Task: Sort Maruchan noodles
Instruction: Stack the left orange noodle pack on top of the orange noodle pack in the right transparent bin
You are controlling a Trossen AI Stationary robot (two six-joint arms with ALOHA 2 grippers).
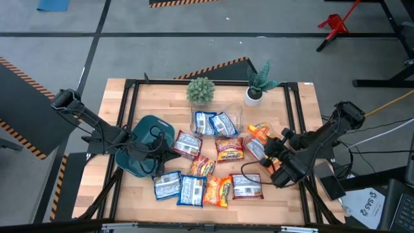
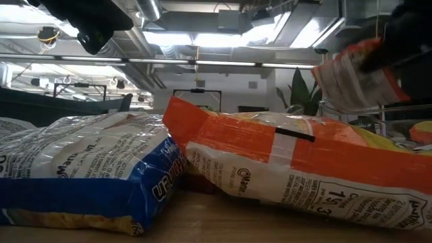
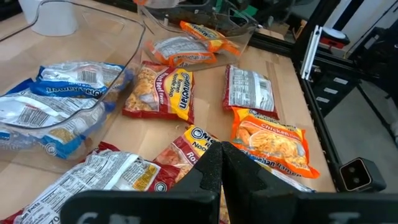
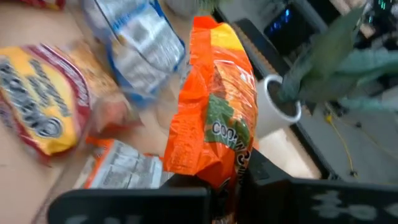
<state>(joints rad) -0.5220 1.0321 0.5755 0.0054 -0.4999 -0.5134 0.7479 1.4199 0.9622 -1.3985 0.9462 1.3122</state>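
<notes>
Maruchan packets lie scattered flat on the wooden table [image 1: 304,110]: blue-and-white [image 1: 167,186], orange-yellow [image 1: 218,191] and red-brown [image 1: 229,149]. My right gripper [image 1: 270,157] is near the right side and is shut on an orange packet [image 4: 214,118], which also shows raised in the low view [image 2: 356,73]. My left gripper [image 3: 221,163] is shut and empty. It hovers by the dark teal bin [image 1: 143,133], above a red-brown packet [image 3: 189,142]. My right gripper pinches the orange packet by its lower end [image 4: 217,169] between the two fingers. The packet stands up out of the hold, crumpled, and is lifted clear of the table and of the packets below [image 2: 356,73].
A clear tub [image 1: 217,110] holds blue-and-white packets [image 1: 213,123]; a second clear tub [image 3: 239,34] holds orange packets [image 3: 186,50]. Two potted plants [image 1: 200,90] [image 1: 257,87] stand at the far edge. A black frame [image 1: 294,110] runs along the table's sides.
</notes>
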